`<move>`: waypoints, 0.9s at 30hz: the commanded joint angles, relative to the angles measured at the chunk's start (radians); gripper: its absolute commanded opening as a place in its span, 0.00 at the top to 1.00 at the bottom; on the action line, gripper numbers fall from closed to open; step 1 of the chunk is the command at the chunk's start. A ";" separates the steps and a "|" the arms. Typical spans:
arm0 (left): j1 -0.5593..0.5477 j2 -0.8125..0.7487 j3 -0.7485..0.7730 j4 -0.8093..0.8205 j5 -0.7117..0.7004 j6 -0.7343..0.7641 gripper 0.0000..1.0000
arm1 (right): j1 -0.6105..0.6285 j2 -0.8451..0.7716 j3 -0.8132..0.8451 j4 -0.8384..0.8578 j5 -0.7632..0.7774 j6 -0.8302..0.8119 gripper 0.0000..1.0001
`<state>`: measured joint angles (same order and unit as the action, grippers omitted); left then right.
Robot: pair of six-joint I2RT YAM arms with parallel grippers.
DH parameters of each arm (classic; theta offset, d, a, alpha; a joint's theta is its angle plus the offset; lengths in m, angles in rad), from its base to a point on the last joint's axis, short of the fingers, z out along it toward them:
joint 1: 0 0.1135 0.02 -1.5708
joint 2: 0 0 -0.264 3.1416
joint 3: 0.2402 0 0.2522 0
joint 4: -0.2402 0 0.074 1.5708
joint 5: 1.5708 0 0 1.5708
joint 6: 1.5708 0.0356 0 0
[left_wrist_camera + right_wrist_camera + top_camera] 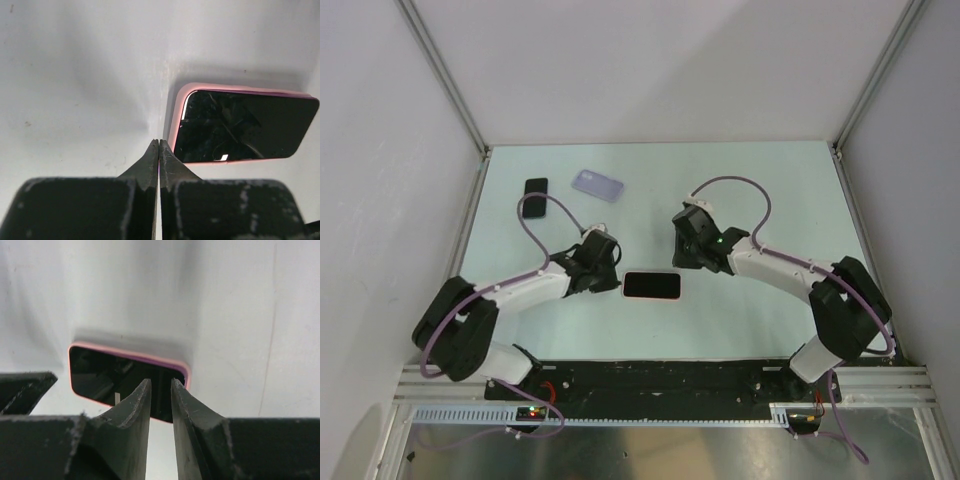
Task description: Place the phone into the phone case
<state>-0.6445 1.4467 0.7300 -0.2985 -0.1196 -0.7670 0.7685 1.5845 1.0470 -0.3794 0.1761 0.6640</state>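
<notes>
A phone with a dark screen [652,285] lies flat in a pink case [677,290] on the table between the arms. In the left wrist view the phone [245,125] sits inside the pink rim [176,120], just right of my left gripper [158,142], which is shut and empty, tips at the case's left end. My right gripper [161,382] is open by a narrow gap, empty, and hovers over the right end of the phone [110,372]. From above, the left gripper [610,280] and the right gripper [685,262] flank the phone.
A second black phone [535,197] lies at the back left. A clear purple case [597,184] lies beside it, further back. White walls close the table on three sides. The arm bases stand along the near edge.
</notes>
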 commanded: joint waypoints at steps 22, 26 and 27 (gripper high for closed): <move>-0.175 0.037 -0.012 0.062 0.007 -0.161 1.00 | -0.079 0.257 0.114 0.010 -0.135 -0.119 0.78; -0.136 0.061 -0.001 0.065 0.003 -0.138 1.00 | -0.063 0.200 0.041 0.019 -0.147 -0.112 0.78; -0.127 0.067 0.007 0.064 0.001 -0.130 1.00 | -0.052 0.179 0.022 0.024 -0.146 -0.107 0.78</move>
<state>-0.8097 1.4868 0.6979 -0.2512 -0.0990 -0.9165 0.6868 1.8397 1.1374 -0.3492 0.0395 0.5632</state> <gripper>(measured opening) 0.003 0.224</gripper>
